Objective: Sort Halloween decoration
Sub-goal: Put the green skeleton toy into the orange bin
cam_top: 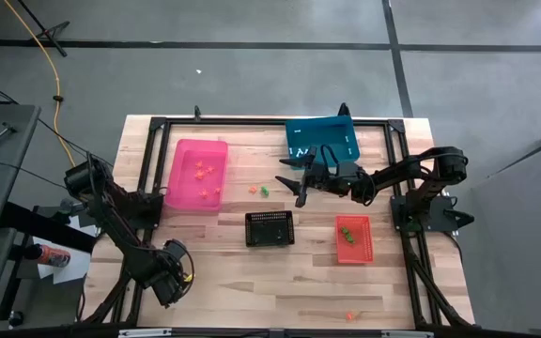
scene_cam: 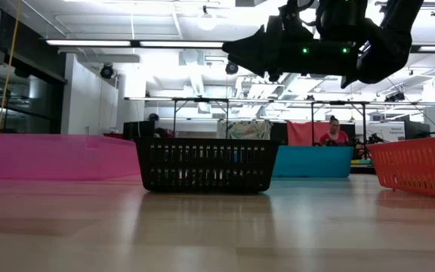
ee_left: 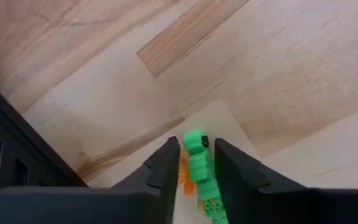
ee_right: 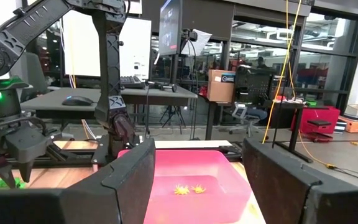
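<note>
Orange trinkets (cam_top: 205, 171) are binned in pink, green (cam_top: 347, 232) in red—strays (cam_top: 259, 190) remain; left gripper (ee_left: 196, 163) is closing on a green trinket (ee_left: 197, 163), right gripper (cam_top: 299, 184) is spread empty.

Green trinket (ee_left: 197, 167) between left hand's fingers, near bench's front-left corner; others: orange/green pair (cam_top: 259, 190) mid-bench.

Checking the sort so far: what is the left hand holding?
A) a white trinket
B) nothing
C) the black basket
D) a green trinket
B: in the left wrist view, the left hand is still closing on a green trinket above the wooden table.
</note>
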Controlling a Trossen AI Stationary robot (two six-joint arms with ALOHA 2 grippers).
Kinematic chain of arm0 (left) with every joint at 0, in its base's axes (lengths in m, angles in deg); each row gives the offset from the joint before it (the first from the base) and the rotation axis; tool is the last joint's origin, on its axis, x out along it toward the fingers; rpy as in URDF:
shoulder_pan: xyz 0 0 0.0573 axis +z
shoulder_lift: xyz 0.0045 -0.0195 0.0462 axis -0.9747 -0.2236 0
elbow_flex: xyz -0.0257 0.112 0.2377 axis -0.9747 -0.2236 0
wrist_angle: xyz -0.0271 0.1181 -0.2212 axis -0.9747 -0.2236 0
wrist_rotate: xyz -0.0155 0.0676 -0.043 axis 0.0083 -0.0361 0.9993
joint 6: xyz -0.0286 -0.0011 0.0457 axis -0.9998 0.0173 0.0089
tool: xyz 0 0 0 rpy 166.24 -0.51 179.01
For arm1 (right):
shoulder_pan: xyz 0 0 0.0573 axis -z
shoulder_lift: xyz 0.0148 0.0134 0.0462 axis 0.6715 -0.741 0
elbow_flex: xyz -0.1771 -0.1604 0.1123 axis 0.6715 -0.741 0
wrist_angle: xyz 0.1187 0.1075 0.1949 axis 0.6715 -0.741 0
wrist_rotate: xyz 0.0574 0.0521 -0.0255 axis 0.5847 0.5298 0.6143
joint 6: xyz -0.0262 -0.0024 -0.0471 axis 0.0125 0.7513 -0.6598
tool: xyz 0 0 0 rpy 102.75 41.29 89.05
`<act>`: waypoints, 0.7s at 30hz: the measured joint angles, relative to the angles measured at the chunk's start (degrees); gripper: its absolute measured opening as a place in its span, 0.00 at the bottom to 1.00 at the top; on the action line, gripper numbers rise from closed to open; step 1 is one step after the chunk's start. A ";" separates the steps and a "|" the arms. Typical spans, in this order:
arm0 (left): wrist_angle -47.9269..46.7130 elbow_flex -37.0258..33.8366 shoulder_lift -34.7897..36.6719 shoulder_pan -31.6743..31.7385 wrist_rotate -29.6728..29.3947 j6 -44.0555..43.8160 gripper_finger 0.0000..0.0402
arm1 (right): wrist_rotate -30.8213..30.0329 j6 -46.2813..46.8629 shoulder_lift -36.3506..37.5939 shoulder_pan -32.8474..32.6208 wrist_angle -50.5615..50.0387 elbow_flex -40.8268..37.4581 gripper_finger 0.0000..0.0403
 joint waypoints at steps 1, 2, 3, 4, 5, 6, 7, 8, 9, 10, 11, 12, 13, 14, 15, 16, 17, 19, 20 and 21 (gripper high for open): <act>-0.02 0.00 0.00 0.00 -0.02 0.34 0.20 | 0.00 0.01 0.00 0.00 0.00 0.00 0.59; 0.00 0.00 0.00 0.00 -0.02 0.56 0.17 | 0.00 0.04 0.00 0.00 0.00 0.00 0.59; -0.04 0.00 0.00 0.00 -0.04 0.85 0.13 | 0.01 0.02 0.00 0.00 0.00 0.00 0.59; -0.02 0.00 0.00 0.00 -0.01 1.13 0.10 | 0.00 0.02 0.00 0.00 0.00 -0.01 0.59; -0.17 0.00 0.23 0.00 0.02 1.66 0.07 | 0.00 0.00 0.00 -0.02 0.00 -0.01 0.59; -0.34 0.00 0.53 -0.02 -0.14 1.81 0.04 | 0.00 -0.02 0.00 0.00 0.00 -0.02 0.59; -0.50 0.00 0.90 0.00 -0.23 1.98 0.02 | 0.01 -0.02 0.00 0.00 0.00 -0.01 0.59; -0.89 0.00 1.39 0.00 -0.60 1.98 0.02 | 0.00 0.00 0.00 0.00 0.00 -0.02 0.59; -1.39 0.00 1.95 0.00 -1.28 1.84 0.02 | 0.01 0.01 0.01 0.00 0.00 0.00 0.59; -1.95 0.00 2.62 0.00 -2.05 1.70 0.03 | 0.00 -0.02 0.00 0.00 0.00 0.00 0.59; -2.44 0.00 3.22 0.01 -2.90 1.66 0.03 | 0.00 -0.02 0.00 0.00 0.00 0.00 0.59; -3.11 0.00 3.86 0.03 -3.77 1.58 0.03 | 0.00 -0.02 0.00 -0.02 0.00 0.00 0.59; -3.81 0.00 4.47 0.02 -4.76 1.47 0.03 | 0.00 0.00 0.00 0.00 0.00 0.00 0.59; -4.37 0.00 5.10 0.03 -5.82 1.27 0.03 | 0.01 0.00 0.00 0.00 0.00 0.00 0.59; -4.64 0.00 5.65 0.02 -7.13 1.24 0.02 | 0.00 0.00 0.00 -0.01 0.00 0.00 0.59; -4.91 0.00 6.13 0.02 -8.96 1.39 0.01 | 0.00 0.00 0.00 0.00 0.00 0.00 0.59; -5.22 0.00 6.56 0.02 -11.48 2.03 0.01 | 0.02 0.02 0.00 0.00 0.00 0.00 0.59; -5.72 0.00 7.06 0.25 -19.04 3.34 0.00 | 0.01 0.01 0.00 -0.01 0.00 -0.02 0.59; -5.62 0.00 7.07 0.63 -23.67 4.80 0.00 | 0.00 0.02 0.00 -0.01 0.01 -0.01 0.59; -5.38 -0.03 7.06 1.24 -28.34 6.56 0.00 | 0.01 0.02 0.00 0.00 0.01 -0.01 0.59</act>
